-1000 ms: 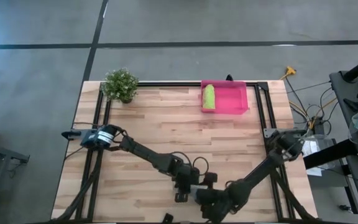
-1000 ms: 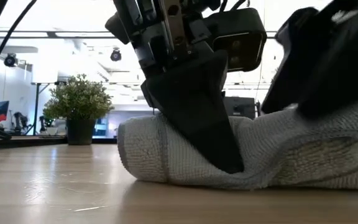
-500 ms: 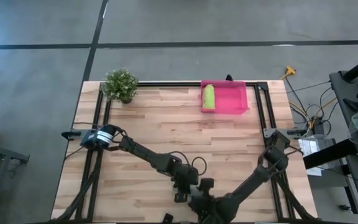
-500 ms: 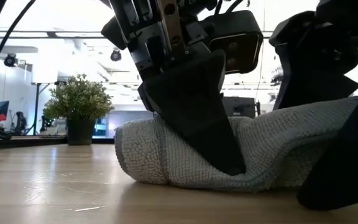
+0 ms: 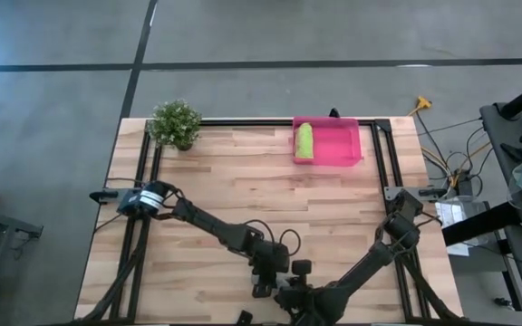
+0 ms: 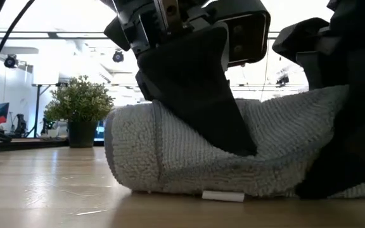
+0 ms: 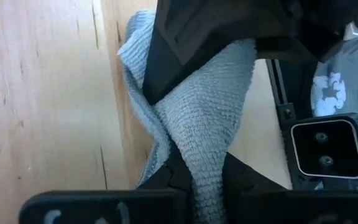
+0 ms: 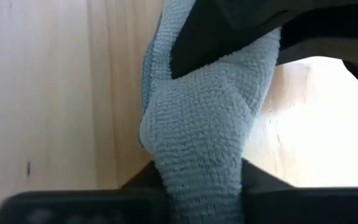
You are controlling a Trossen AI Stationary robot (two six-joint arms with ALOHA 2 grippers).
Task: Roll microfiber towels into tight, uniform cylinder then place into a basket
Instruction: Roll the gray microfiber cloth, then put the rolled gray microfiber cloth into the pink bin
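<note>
1. The grey terry microfiber towel [image 6: 233, 158] lies rolled into a thick cylinder at the bench's near edge, a small white tag [image 6: 223, 196] beneath it.
2. The lime green microfiber towel [image 5: 304, 140], rolled, lies along the left wall inside the bright pink rectangular plastic basket [image 5: 343, 145] at the far edge.

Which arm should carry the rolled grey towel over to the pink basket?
Probably the right gripper: it pinches the grey towel, and the pink basket sits on its side. The left gripper also clamps it.

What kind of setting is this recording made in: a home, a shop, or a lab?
Most likely a robotics lab or workshop: a wooden table on a bare concrete floor, loose cables and equipment beside it, and ceiling lights over an open room behind.
</note>
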